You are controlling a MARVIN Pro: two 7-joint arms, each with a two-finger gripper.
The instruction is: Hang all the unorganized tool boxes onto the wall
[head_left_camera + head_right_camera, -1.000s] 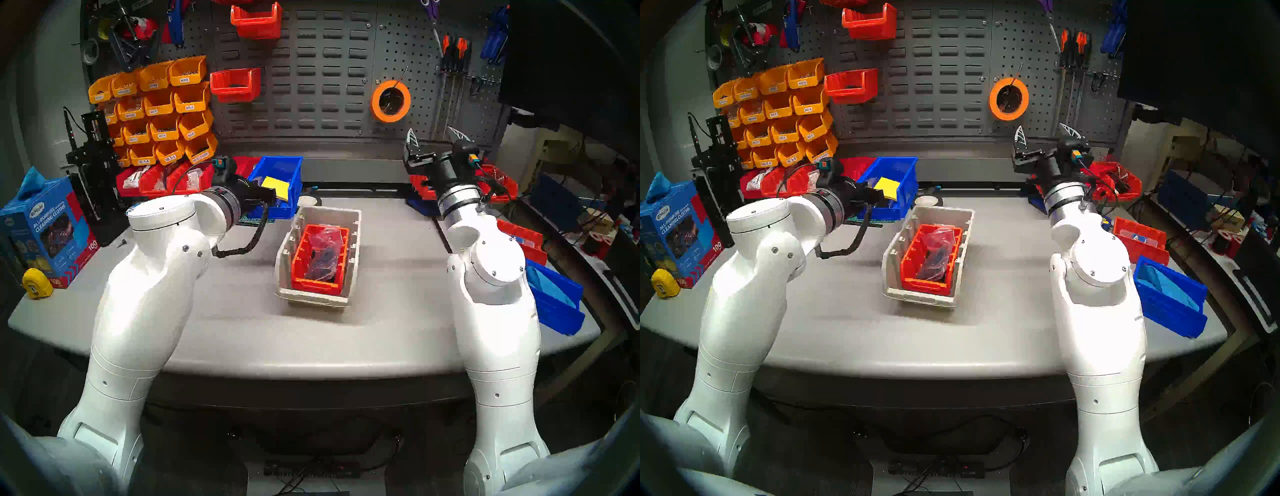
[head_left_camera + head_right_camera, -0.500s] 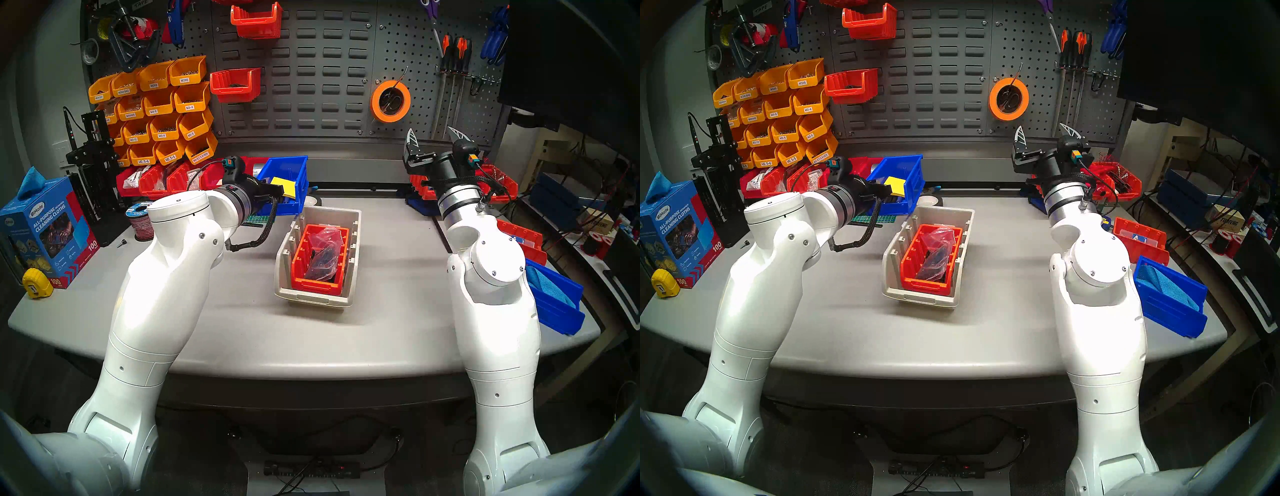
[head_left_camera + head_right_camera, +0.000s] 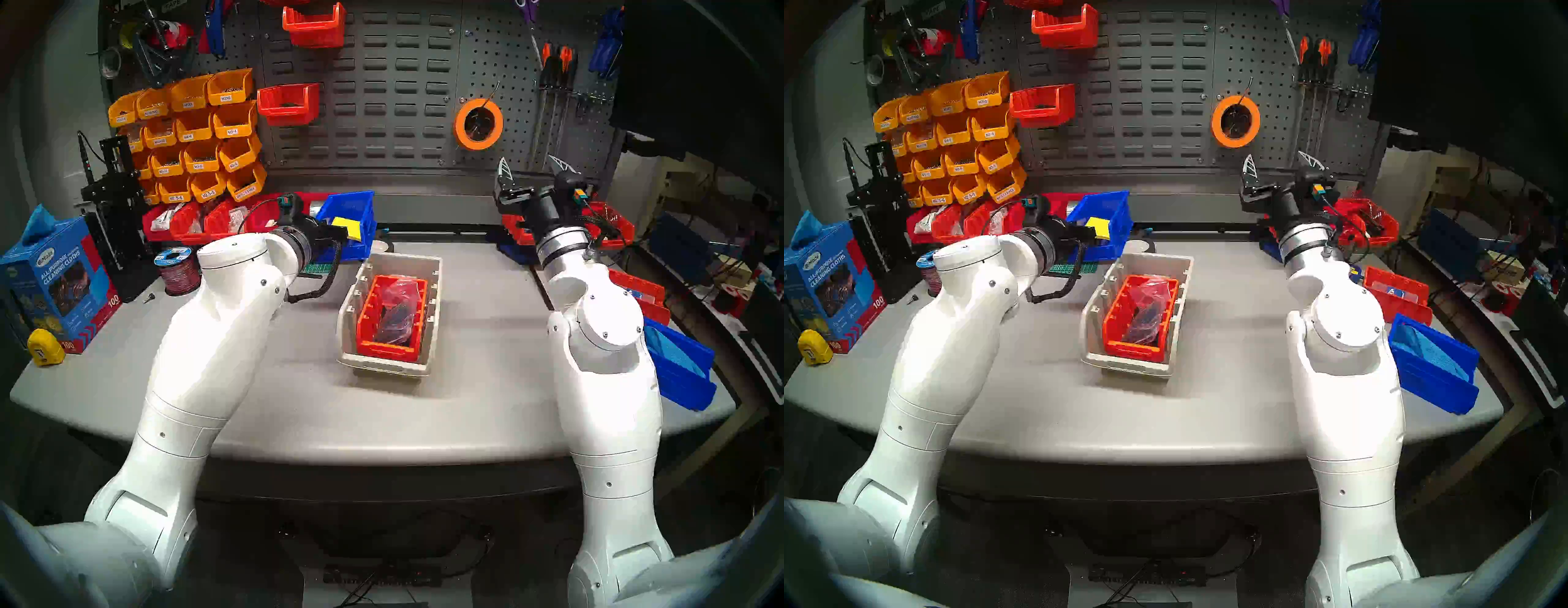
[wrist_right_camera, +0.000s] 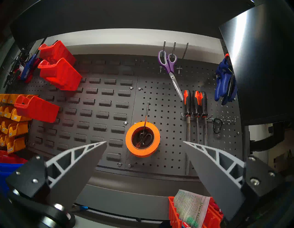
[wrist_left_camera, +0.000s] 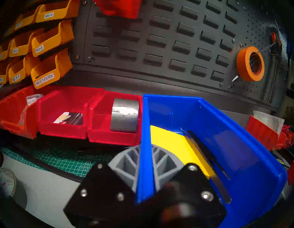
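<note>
The blue tool box [image 3: 356, 208] with a yellow card inside is at the back of the table, below the slotted wall [image 3: 382, 106]. My left gripper [image 3: 344, 236] is shut on the box's left side wall. In the left wrist view both grey fingers [image 5: 127, 160] pinch that blue wall [image 5: 145, 143]. A beige tool box [image 3: 435, 271] sits mid-table with a red-orange tool box [image 3: 371, 305] nested inside it, holding a plastic bag. My right gripper [image 3: 535, 166] hangs open in the air in front of the pegboard, its fingers [image 4: 82, 160] spread wide around nothing.
Three red bins [image 3: 288, 104] hang on the slotted panel. Yellow-orange labelled bins [image 3: 191, 136] are on its left and an orange tape roll [image 3: 478, 124] on its right. Red bins [image 3: 199, 220] line the back left. A wire spool [image 3: 176, 271] and a blue bin with cloth [image 3: 679, 365] flank the table.
My left arm has swung to the right, carrying the blue tool box a little rightward, and has uncovered the wire spool. The right arm has not moved.
</note>
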